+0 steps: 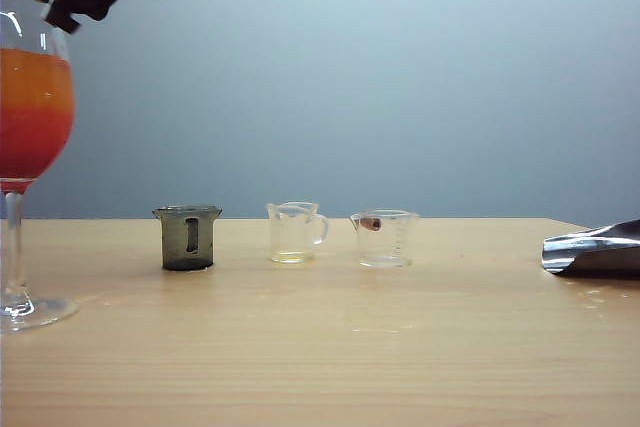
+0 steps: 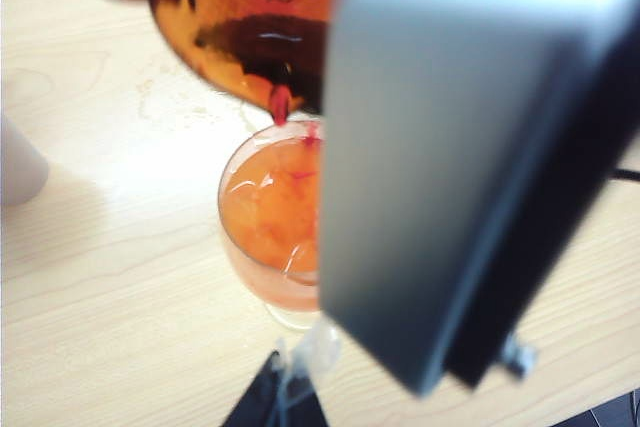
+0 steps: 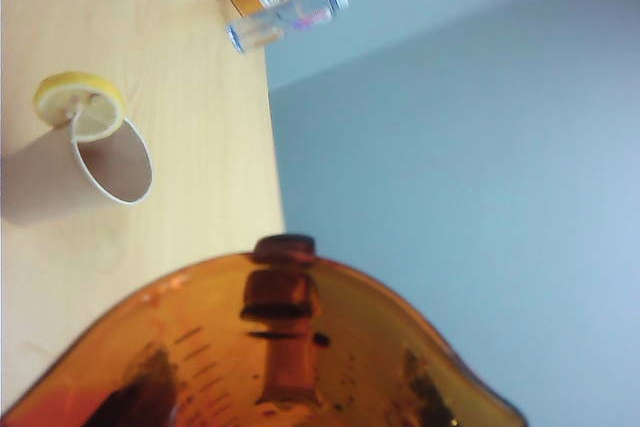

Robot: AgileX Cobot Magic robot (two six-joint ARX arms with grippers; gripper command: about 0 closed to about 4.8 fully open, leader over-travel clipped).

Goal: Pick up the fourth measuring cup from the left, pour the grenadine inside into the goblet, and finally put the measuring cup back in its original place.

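Filling the right wrist view, the fourth measuring cup (image 3: 270, 347) is clamped in our right hand, whose fingertips stay hidden; we judge it light, thin plastic with a slick wall, best held across the body opposite the spout. Tilted over the goblet (image 2: 270, 217), it sends a thread of the grenadine (image 2: 281, 104) off its spout into the bowl, which is nearly full: orange above, red settling below. That glass looks fragile and top-heavy. Our left hand (image 2: 275, 402) sits high above the counter; its state we cannot tell. Farther along the counter (image 1: 330, 347) stand a smoky grey cup (image 1: 187, 237) and two clear cups, near empty
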